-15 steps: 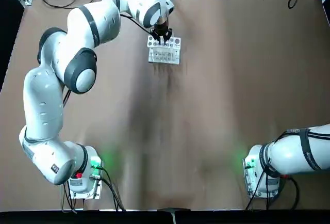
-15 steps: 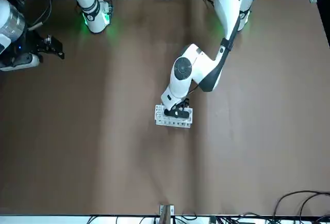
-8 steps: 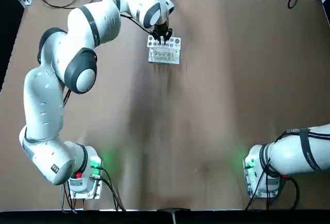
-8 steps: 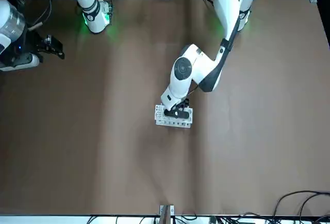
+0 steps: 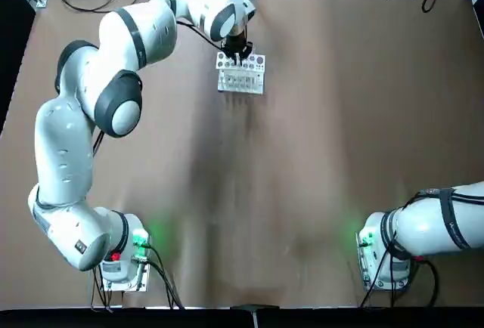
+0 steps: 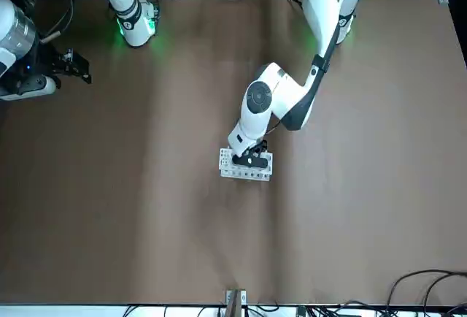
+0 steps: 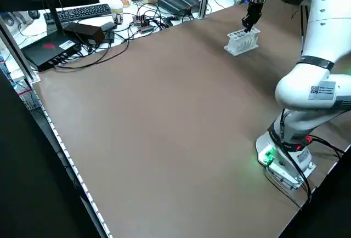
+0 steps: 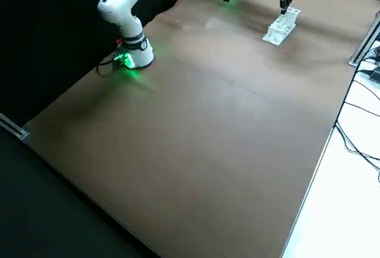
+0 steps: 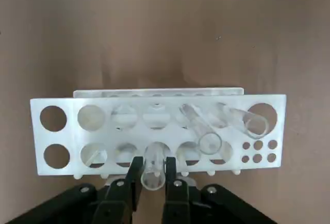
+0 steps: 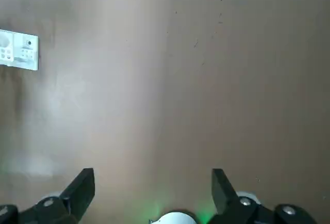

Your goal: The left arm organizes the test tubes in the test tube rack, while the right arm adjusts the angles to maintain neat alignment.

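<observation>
test tube rack (image 9: 69,133) is near the counter's (image 5: 325,154) far edge, about midway between its left and right edges, with its long side running roughly along that edge. i have the left gripper (image 9: 153,163) right over it, pointing down, with its two fingers closed on the held test tube (image 9: 153,170). that one sits between the fingertips, its open mouth towards my wrist camera, in the row of big round holes on the gripper's side; how deep it reaches into its hole i cannot tell.

i can see two more tubes towards the rack end that has the cluster of small holes. the middle tube (image 9: 203,131) leans, its rim lying over the rack top between the two rows. the end tube (image 9: 245,119) leans more towards that end of the rack, its rim just beside the last big hole. the two are tilted differently from each other, and i cannot make out exactly which hole each one stands in.

my right gripper (image 10: 153,176) is held up above the right part of the counter, well apart from the rack, its fingers spread wide with nothing between them.
</observation>
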You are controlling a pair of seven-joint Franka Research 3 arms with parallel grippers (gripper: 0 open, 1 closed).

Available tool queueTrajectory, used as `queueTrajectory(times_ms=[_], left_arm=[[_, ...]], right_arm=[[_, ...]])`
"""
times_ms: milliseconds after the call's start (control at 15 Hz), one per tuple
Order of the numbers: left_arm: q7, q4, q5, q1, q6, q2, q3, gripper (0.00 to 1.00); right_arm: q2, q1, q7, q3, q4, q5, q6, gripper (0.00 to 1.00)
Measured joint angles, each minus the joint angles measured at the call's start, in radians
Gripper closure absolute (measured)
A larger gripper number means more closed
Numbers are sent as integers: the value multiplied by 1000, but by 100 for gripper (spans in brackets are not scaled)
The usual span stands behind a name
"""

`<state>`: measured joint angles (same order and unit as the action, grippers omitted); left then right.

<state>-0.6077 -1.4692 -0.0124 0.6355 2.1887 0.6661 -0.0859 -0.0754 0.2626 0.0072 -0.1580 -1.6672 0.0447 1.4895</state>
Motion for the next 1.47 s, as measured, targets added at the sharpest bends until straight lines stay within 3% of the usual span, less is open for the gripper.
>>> queueTrajectory(times_ms=[1467], left_arm=[[0,4,0,0,0,0,0,79]], right_arm=[[0,0,0,0,0,0,0,0]])
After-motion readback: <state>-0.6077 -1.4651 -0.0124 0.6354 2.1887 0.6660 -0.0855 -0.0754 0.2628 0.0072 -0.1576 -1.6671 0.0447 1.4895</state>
